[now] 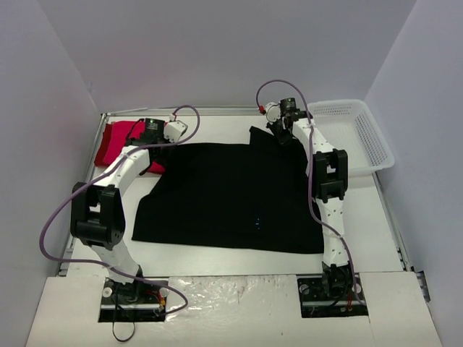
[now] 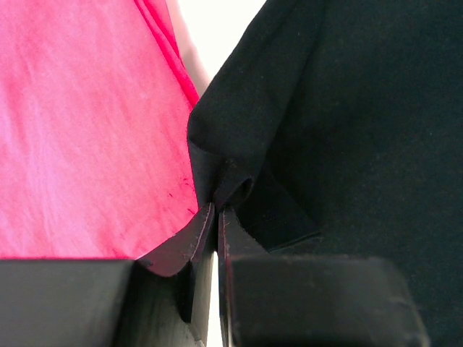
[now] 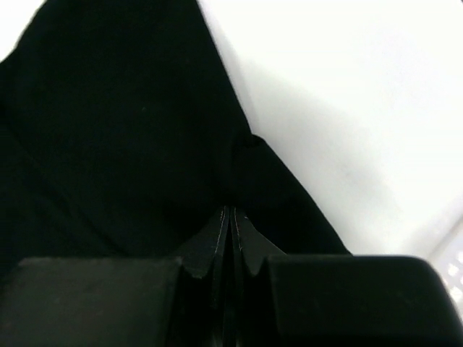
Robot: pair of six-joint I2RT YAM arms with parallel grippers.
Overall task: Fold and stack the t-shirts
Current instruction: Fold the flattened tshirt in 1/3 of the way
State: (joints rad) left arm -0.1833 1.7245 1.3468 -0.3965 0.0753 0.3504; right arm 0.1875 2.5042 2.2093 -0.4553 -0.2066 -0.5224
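The black t-shirt [image 1: 231, 195] lies spread flat across the middle of the table, a tiny blue mark on its chest. The crimson red t-shirt [image 1: 116, 141] sits folded at the far left. My left gripper [image 1: 171, 142] is at the black shirt's far left corner. In the left wrist view it [image 2: 219, 207] is shut on a raised fold of black cloth [image 2: 347, 130], with red cloth [image 2: 87, 130] just to its left. My right gripper [image 1: 278, 139] is at the far right corner. There it [image 3: 230, 211] is shut on the black cloth [image 3: 123, 130], whose edge is lifted a little.
A white mesh basket [image 1: 376, 137] stands at the far right, its corner showing in the right wrist view [image 3: 452, 260]. White walls close in the table on three sides. Bare white table [image 3: 347, 108] lies to the right of the right gripper.
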